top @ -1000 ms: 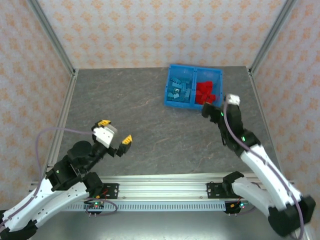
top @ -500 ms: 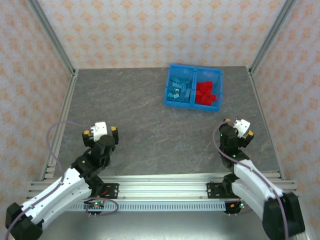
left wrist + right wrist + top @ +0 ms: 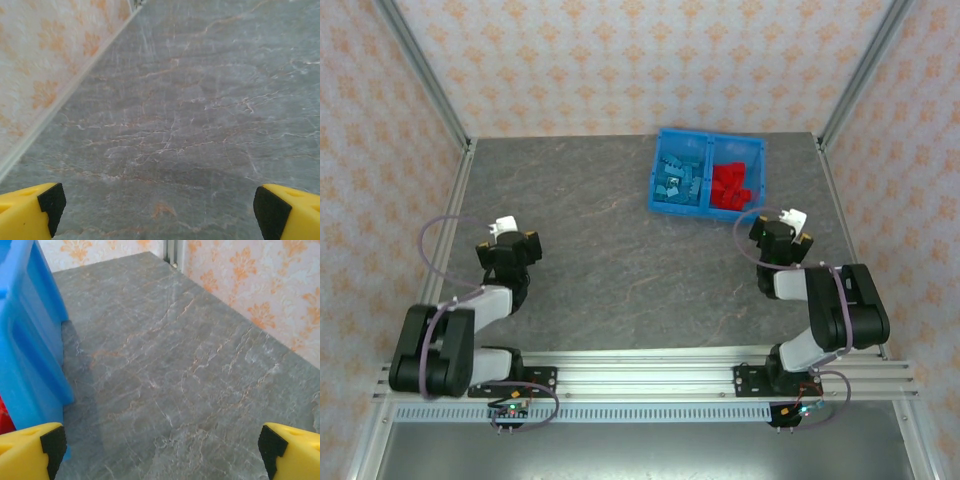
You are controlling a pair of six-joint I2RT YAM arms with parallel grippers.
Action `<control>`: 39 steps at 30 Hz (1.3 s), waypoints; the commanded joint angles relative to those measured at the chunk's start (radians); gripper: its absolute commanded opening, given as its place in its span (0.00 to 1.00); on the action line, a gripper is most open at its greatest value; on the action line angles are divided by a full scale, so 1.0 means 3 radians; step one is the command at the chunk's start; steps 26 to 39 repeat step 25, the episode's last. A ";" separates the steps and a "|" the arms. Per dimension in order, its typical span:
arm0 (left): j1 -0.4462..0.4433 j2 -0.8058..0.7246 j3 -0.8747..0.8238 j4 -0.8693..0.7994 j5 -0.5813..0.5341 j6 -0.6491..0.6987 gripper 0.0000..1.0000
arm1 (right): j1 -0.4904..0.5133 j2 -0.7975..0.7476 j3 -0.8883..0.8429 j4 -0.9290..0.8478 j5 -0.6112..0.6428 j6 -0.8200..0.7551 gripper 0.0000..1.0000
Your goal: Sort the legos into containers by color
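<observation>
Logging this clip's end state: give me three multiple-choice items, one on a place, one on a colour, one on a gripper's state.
1. Where on the table does the bin stand?
A) near left corner
B) far right part
C) between the arm bases
2. The legos in the bin's right half are:
A) red
B) light blue
C) mixed
3. The left gripper is:
A) shut on a lego
B) shut on the bin wall
C) open, empty
Answers: 1 B, the top view shows it far and right of centre; 2 A, that half shows red bricks; 3 C, its wrist view shows fingers wide apart over bare table.
</observation>
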 commanded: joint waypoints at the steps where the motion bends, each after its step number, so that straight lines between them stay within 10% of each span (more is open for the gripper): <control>1: 0.0043 0.0349 0.0365 0.0384 0.0841 0.0103 1.00 | -0.0002 -0.0039 -0.0005 0.0209 -0.0129 -0.0022 0.99; 39: -0.0149 0.0531 0.0285 0.0673 0.0604 0.0260 1.00 | 0.0023 -0.0027 0.0020 0.0120 -0.0156 -0.0064 0.99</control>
